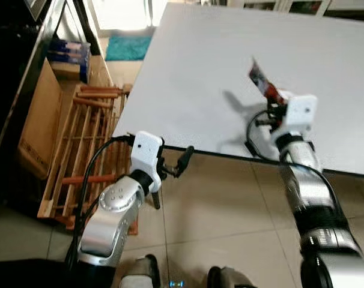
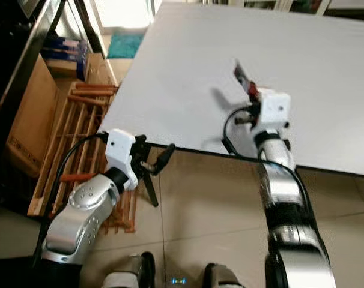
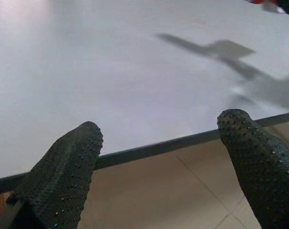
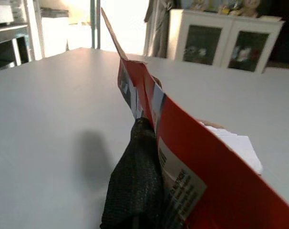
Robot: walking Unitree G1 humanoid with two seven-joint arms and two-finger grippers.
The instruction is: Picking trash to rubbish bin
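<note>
Pinching flat red carton [image 4: 216,191], right tool [image 1: 272,102] clamped; left tool [image 3: 163,167] apart.

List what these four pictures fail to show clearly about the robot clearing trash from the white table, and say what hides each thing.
- Flat red printed wrapper in the right gripper: its print is blurred in the right wrist view and too small in the head views.
- Far finger of that gripper: hidden behind the wrapper; one black finger shows.
- Blue box by the wooden rack: too small to identify.
</note>
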